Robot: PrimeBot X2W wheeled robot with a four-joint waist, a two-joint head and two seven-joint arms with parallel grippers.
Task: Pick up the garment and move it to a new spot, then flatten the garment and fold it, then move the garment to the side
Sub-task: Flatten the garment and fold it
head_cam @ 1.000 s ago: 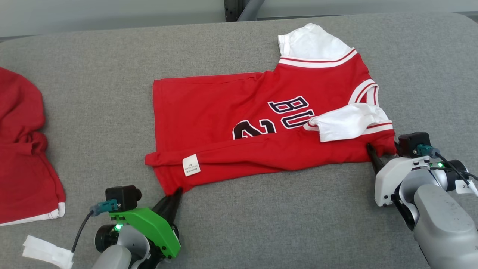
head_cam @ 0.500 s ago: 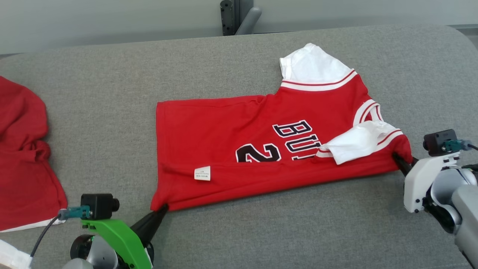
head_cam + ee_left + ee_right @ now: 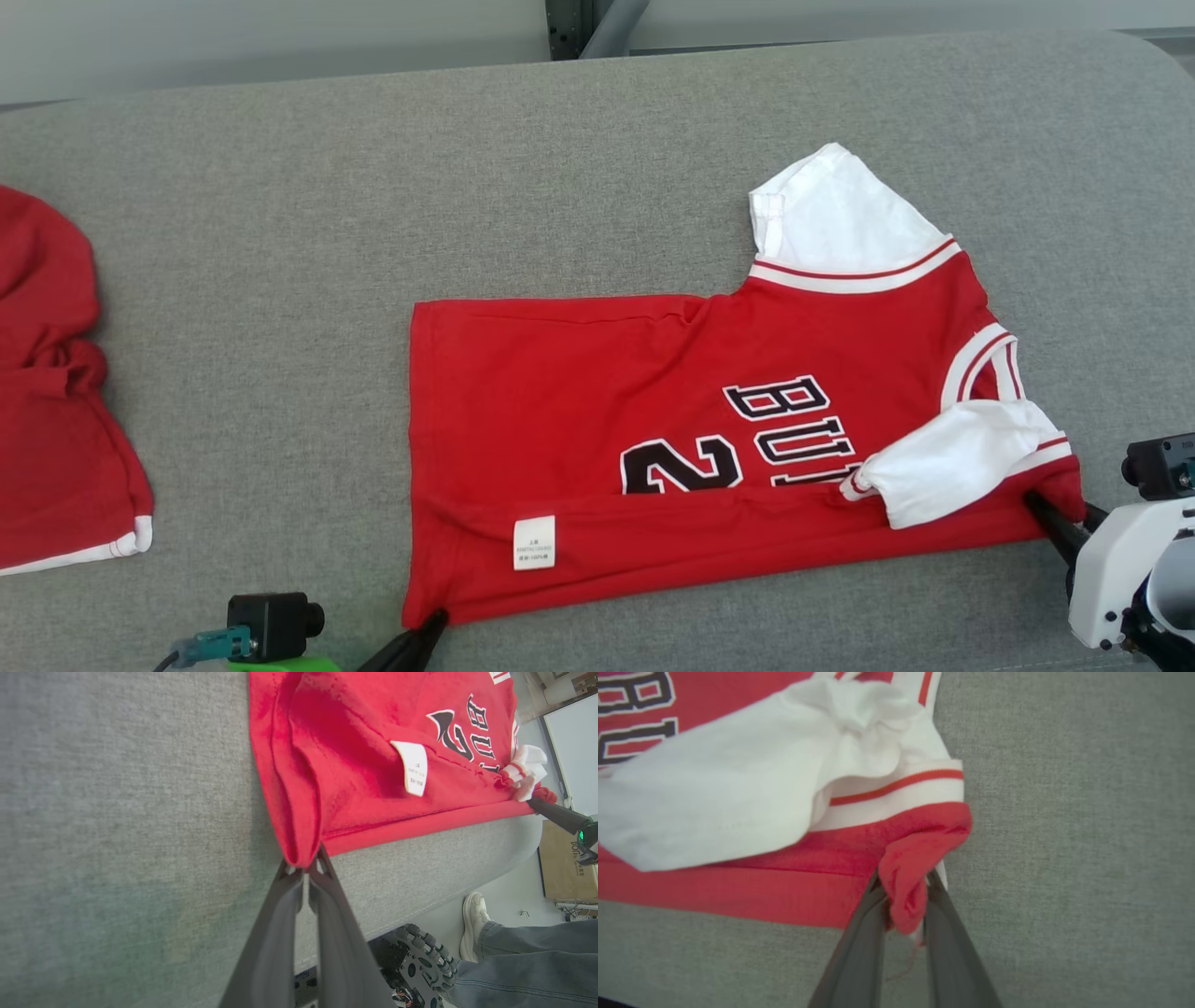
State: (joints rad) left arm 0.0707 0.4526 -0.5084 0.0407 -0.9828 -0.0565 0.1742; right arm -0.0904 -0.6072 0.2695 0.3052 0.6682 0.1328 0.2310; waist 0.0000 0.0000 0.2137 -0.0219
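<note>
Garment (image 3: pixel 579 401) red, lettered, partly folded

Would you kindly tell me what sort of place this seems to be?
Probably a robot lab or test room, not a home: a grey fabric-covered work table holding the red jersey, a cardboard box beyond it, and a person's foot close by.

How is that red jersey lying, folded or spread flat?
Partly folded. The red jersey has its near edge doubled over, showing its label; one white sleeve lies across the chest, the far sleeve spread out.
</note>
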